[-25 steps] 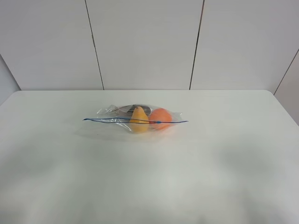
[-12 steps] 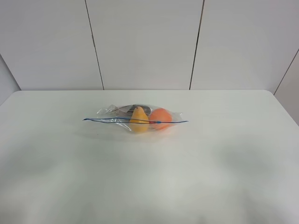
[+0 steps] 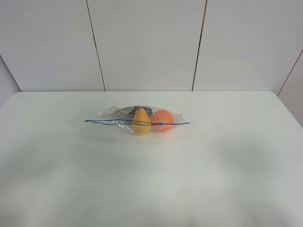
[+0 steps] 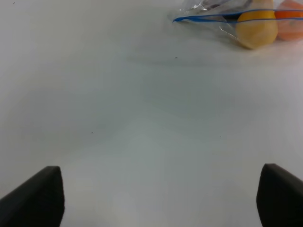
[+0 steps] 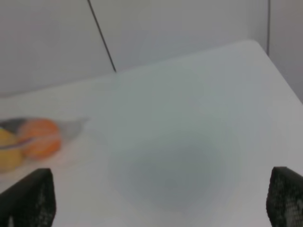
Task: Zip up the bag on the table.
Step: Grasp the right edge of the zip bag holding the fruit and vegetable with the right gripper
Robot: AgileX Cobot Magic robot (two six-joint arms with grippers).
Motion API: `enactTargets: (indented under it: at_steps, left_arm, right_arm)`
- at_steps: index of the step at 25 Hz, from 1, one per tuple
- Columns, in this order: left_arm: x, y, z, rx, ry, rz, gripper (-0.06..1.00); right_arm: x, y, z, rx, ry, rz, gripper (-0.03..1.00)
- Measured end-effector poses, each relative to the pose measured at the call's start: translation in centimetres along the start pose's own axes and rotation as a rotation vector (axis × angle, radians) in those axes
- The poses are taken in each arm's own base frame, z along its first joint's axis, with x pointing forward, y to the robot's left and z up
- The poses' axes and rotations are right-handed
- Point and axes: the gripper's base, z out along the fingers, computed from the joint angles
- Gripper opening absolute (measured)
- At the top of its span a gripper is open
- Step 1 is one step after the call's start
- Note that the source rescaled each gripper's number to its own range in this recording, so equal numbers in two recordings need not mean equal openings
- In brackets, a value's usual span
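The bag (image 3: pixel 137 119) lies flat in the middle of the desk (image 3: pixel 151 184), its zip line (image 3: pixel 109 121) turned toward us, within reach of both arms, we judge. Our left tool (image 4: pixel 161 191) and right tool (image 5: pixel 158 196) hang spread wide, well apart from it, holding nothing.

No text, label, brand, number or sign was legible: none on the bag (image 3: pixel 111 115), none on the table (image 3: pixel 213 165).

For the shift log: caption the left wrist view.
Left tool open over the white table; zip bag with pear and orange fruit lies ahead, untouched.
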Motion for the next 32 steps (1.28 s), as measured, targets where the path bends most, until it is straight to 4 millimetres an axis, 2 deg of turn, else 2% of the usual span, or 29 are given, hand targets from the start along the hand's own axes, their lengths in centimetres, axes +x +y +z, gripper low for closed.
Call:
enactTargets:
  at_steps: [3, 6, 10, 13, 23, 32]
  left_arm:
    - [0.0, 0.0, 0.0, 0.0, 0.0, 0.0, 1.0]
    - [0.0, 0.0, 0.0, -0.001, 0.0, 0.0, 1.0]
    - [0.0, 0.0, 0.0, -0.003, 0.0, 0.002, 1.0]
    - [0.0, 0.0, 0.0, -0.003, 0.0, 0.002, 1.0]
    - [0.0, 0.1, 0.0, -0.006, 0.001, 0.003, 1.0]
    - [0.0, 0.1, 0.0, -0.006, 0.001, 0.003, 1.0]
  right_arm:
    - [-0.7, 0.2, 1.1, -0.005, 0.029, 0.002, 1.0]
    - [-1.8, 0.4, 3.1, -0.007, 0.069, -0.038, 1.0]
    - [-3.2, 0.9, 6.5, -0.032, 0.1, -0.066, 1.0]
    - [-3.7, 1.5, 9.5, -0.065, 0.165, -0.001, 1.0]
    - [-1.9, 3.5, 18.7, -0.224, 0.449, 0.283, 1.0]
    - [-1.1, 5.4, 25.2, -0.409, 0.598, 0.423, 0.99]
